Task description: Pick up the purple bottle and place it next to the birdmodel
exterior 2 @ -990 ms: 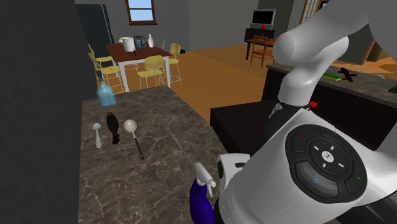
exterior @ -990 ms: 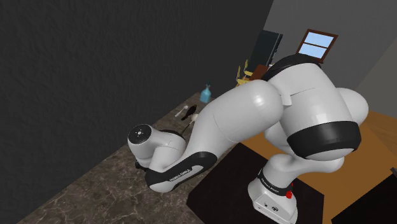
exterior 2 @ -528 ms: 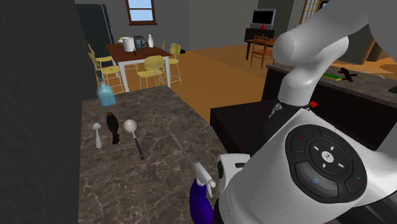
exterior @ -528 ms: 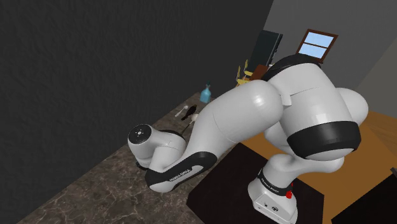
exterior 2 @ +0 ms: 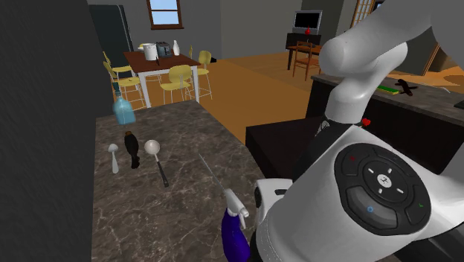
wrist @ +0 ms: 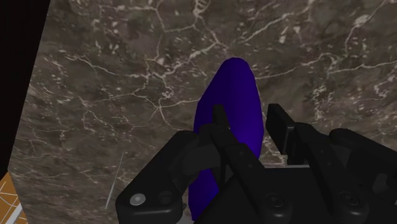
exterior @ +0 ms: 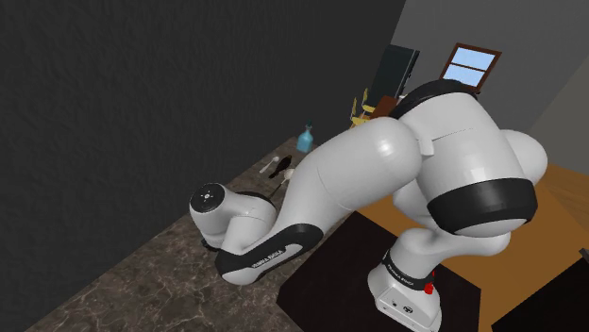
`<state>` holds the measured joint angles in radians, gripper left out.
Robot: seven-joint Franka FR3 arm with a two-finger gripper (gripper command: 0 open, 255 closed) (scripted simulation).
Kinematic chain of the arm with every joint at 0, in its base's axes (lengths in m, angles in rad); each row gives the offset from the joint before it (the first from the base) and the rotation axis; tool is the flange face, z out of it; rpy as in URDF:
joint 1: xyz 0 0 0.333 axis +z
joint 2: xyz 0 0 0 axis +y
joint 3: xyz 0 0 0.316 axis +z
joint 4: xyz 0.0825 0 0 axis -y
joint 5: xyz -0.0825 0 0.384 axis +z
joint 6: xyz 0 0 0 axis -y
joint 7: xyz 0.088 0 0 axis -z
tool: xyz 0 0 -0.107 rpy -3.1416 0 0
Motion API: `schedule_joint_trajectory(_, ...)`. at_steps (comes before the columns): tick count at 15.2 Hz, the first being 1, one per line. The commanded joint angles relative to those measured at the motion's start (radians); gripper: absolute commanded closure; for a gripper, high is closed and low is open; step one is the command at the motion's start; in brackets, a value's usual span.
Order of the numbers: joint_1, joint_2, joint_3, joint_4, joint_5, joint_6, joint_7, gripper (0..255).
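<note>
Purple, smooth and tapering, the bottle [wrist: 232, 102] stands between our black jaws, which we see parted, a sliver of veined marble counter [wrist: 127, 63] showing beside one.

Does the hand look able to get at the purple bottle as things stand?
Probably yes: the open hand straddles the bottle, which stands on the counter, and nothing else sits between them to block a grasp.

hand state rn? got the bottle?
Hand: at the purple bottle, but whether it is open or closed on it cannot be told.
</note>
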<state>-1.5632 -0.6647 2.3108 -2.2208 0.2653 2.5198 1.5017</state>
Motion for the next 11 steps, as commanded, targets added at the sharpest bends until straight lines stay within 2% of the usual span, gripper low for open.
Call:
schedule_joint_trajectory(1,0.014,0.016,-0.018,-0.004,-0.012,-0.014,0.003,255)
schedule_joint_trajectory(11,0.115,0.124,-0.145,-0.018,-0.1,-0.109,0.032,255)
